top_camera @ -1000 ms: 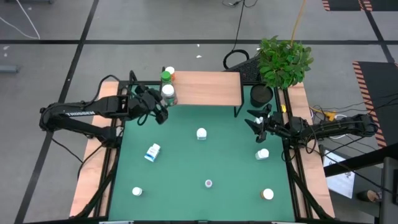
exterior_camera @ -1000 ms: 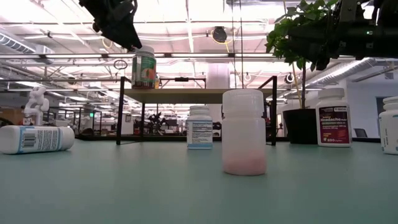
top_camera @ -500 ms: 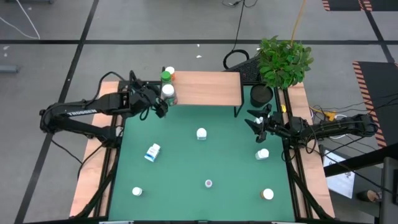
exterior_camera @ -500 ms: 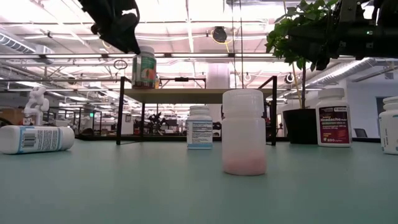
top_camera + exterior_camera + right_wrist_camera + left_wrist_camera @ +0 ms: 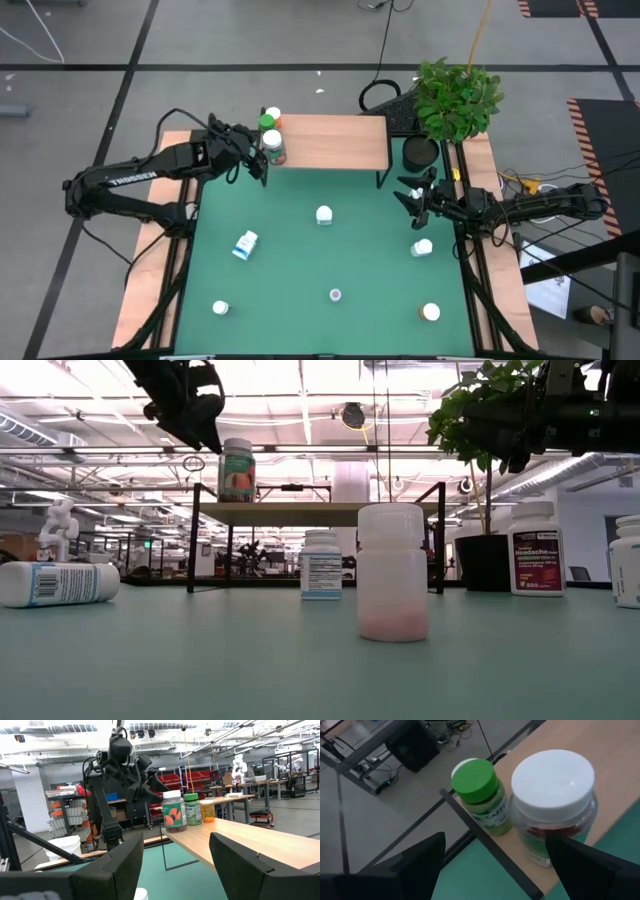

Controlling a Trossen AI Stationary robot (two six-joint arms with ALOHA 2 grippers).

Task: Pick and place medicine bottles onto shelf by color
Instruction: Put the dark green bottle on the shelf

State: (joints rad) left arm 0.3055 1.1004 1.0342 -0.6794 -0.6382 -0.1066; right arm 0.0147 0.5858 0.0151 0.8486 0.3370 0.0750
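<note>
Three medicine bottles stand at the left end of the shelf: a white-capped one with red contents, a green-capped one and an orange one. My left gripper hangs open just left of the white-capped bottle, a little apart from it and holding nothing; the green-capped bottle is beside it. Several more bottles are on the green mat, among them an upright white one and a lying one. My right gripper waits open and empty at the right side.
A potted plant in a black pot stands at the back right, next to the shelf. Wooden boards flank the mat. In the low view a translucent bottle stands nearest the front, with a white bottle to its right.
My left gripper has moved level toward the shelf, near the white-capped bottle, which now stands free on the shelf's left end. The right arm has not moved.
</note>
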